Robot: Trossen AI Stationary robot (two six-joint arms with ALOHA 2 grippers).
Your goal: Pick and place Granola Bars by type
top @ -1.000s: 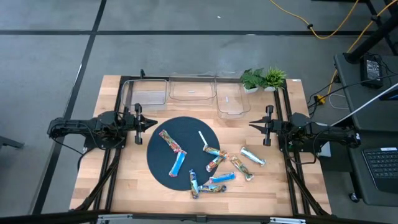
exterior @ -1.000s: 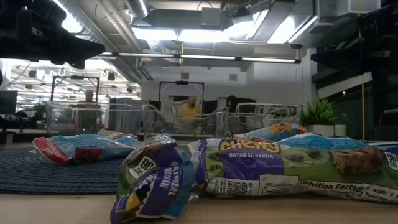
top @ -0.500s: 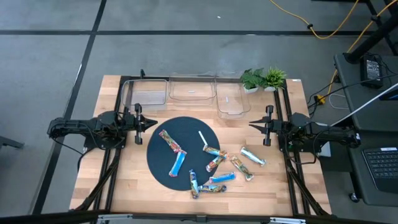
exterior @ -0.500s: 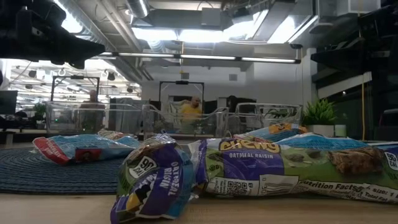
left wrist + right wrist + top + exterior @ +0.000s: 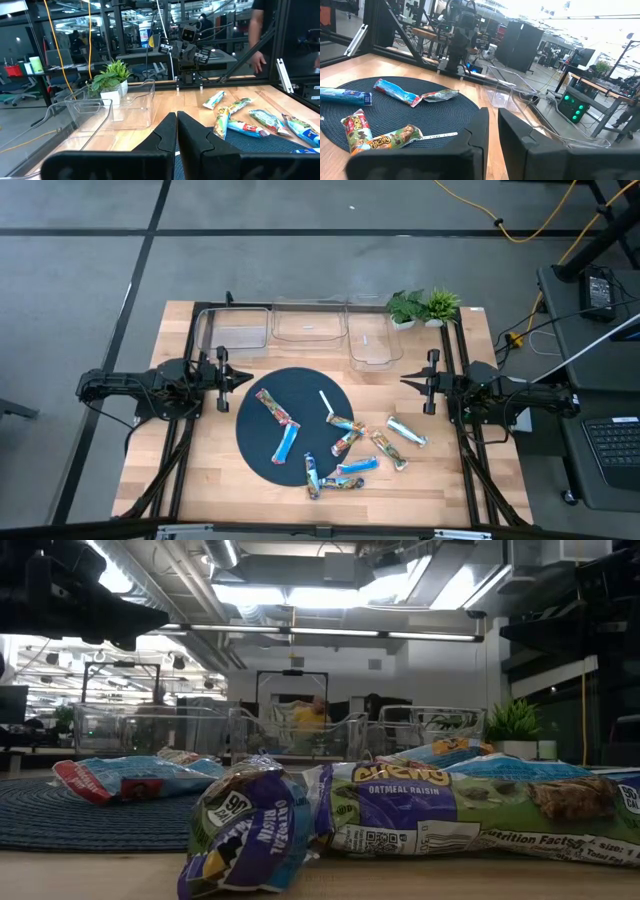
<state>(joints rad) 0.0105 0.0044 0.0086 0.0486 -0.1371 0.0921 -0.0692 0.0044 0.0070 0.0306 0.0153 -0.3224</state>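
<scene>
Granola Bars (image 5: 345, 450): loose on and just beside the round dark mat (image 5: 262, 442); likely light, crinkly, slippery foil, best pinched mid-length; left claw (image 5: 243, 379) clenched empty, right claw (image 5: 407, 381) nearly closed, empty.

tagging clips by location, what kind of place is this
Most likely a robotics lab or workshop: a wooden table with two mounted arms, clear sorting bins, and beyond it open industrial ceilings, other robot rigs and desks with people.

Blue Granola Bars (image 5: 286, 443), dark mat (image 5: 258, 435)
</scene>
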